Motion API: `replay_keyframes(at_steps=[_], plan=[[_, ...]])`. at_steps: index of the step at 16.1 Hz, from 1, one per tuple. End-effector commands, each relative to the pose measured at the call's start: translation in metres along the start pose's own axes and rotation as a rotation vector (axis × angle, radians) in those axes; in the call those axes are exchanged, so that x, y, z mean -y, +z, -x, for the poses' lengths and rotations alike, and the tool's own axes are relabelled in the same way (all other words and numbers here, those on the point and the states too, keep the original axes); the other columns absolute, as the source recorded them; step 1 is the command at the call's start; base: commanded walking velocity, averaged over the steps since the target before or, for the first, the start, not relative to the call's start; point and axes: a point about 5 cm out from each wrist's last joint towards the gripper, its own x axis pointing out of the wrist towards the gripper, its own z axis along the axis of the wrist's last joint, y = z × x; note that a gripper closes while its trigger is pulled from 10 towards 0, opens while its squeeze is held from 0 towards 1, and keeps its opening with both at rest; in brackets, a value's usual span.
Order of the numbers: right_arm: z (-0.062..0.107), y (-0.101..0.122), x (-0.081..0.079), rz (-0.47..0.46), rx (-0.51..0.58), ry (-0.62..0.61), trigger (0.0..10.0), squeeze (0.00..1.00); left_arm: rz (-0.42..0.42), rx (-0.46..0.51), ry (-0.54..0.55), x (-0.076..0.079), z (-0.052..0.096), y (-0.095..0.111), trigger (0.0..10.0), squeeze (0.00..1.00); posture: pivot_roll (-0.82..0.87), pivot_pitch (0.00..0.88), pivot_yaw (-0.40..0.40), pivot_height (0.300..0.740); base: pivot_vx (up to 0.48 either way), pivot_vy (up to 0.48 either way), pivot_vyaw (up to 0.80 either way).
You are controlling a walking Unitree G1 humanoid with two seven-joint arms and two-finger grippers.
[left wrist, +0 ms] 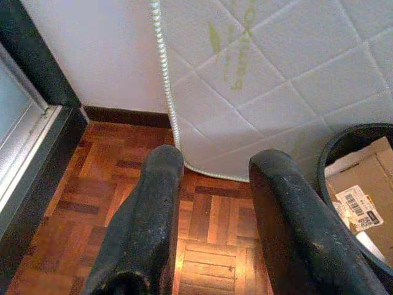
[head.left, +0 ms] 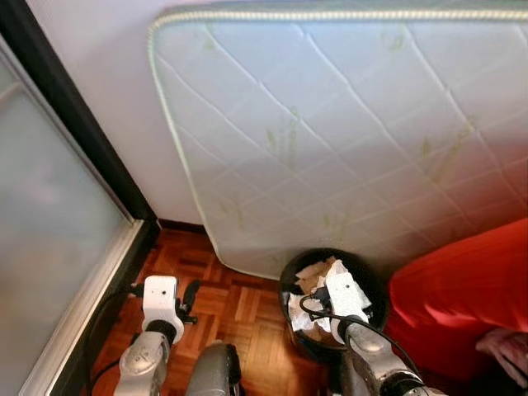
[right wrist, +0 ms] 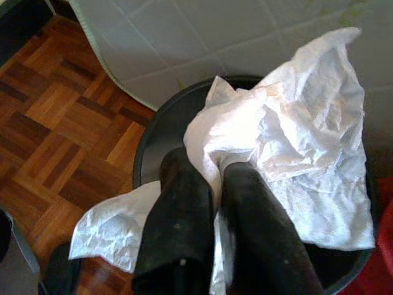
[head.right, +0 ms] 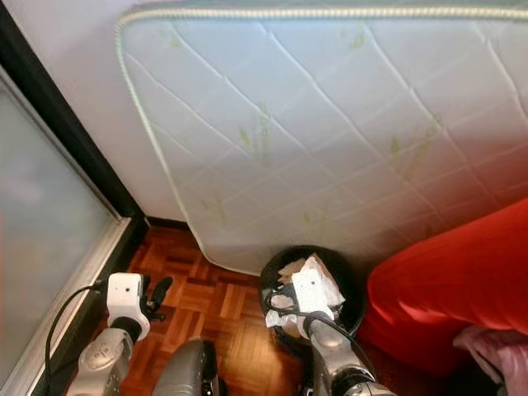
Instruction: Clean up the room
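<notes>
White quilted mattress [head.left: 355,132], printed with faint green leaves and edged in corded piping, leans upright against the pale wall and takes up most of the head views. Frosted glass of a sliding door [head.left: 49,223] in a dark frame runs down the robot's left. Red fabric [head.left: 470,297] bulges in from the right, with a bit of pink cloth [head.left: 507,346] at its lower edge. Basketweave parquet floor [head.left: 239,305] shows between door and mattress. A round black trash bin [right wrist: 153,132] stands on the floor, touching or just in front of the mattress's lower corner and beside the red fabric; it holds flattened cardboard [left wrist: 359,181] bearing a barcode label [left wrist: 358,206]. The right gripper [right wrist: 215,178] hangs over the bin's mouth, its jaws nearly together and pinching a crumpled sheet of white paper [right wrist: 295,141] that billows above the rim and droops down past the bin's near side. The left gripper [left wrist: 212,166] hovers over bare parquet to the left of the bin, jaws apart with nothing between them, pointing toward the mattress corner.
</notes>
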Motion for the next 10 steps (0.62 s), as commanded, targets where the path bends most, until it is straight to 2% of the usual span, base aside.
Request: replay_keyframes(at_steps=[1, 5, 8, 10], plan=[[-0.0002, -0.0025, -0.0027, -0.018, -0.022, -0.003, 10.0, 1.0, 0.003, -0.026, 0.002, -0.0026, 0.0039, -0.0048, 10.0, 0.0, 0.12, 0.205, 0.069, 0.632, 0.0, 0.0, 0.0], [-0.0002, -0.0031, -0.0014, -0.023, -0.029, -0.031, 10.0, 1.0, 0.006, -0.024, -0.008, 0.0008, 0.0045, -0.0021, 10.0, 0.0, 0.12, 0.226, 0.066, 0.632, 0.0, 0.0, 0.0], [0.0006, -0.0065, -0.0021, 0.014, -0.045, -0.038, 10.0, 1.0, 0.003, -0.031, -0.001, -0.0006, 0.0064, -0.0022, 10.0, 0.0, 0.12, 0.234, 0.067, 0.632, 0.0, 0.0, 0.0], [0.0007, -0.0077, -0.0026, 0.083, -0.056, -0.032, 10.0, 1.0, 0.0, -0.034, 0.006, -0.0027, 0.0072, -0.0016, 10.0, 0.0, 0.13, 0.243, 0.069, 0.632, 0.0, 0.0, 0.0]])
